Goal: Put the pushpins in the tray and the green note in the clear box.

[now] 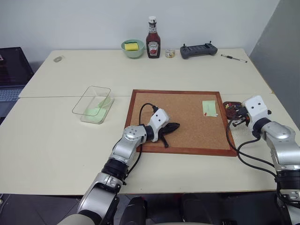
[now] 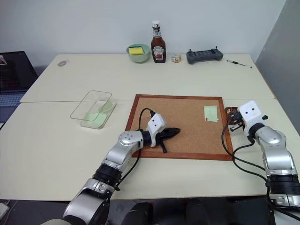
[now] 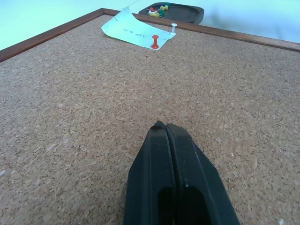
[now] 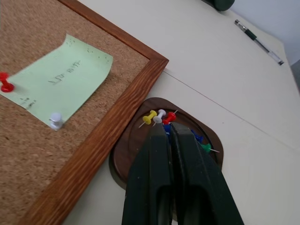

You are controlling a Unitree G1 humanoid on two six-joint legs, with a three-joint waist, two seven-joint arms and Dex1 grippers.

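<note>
The green note point(image 4: 61, 79) lies on the corkboard point(image 1: 183, 136) near its far right corner, held by a red pushpin point(image 4: 5, 82) and a white pushpin point(image 4: 56, 120). Just off the board's right edge sits the dark brown tray point(image 4: 123, 161), with several coloured pushpins point(image 4: 151, 117) in it. My right gripper point(image 4: 164, 129) is shut, its tips over the tray among those pins. My left gripper point(image 3: 164, 126) is shut and rests on the bare cork at the board's near left. The clear box point(image 1: 86, 97) stands left of the board, with pale green paper in it.
Along the table's far edge stand a green bowl point(image 1: 133, 48) with a yellow sponge, a ketchup bottle point(image 1: 153, 41), a small jar point(image 1: 169, 53), a black controller point(image 1: 198, 49) and a pen point(image 1: 233, 58). A laptop point(image 1: 9, 75) sits at the far left.
</note>
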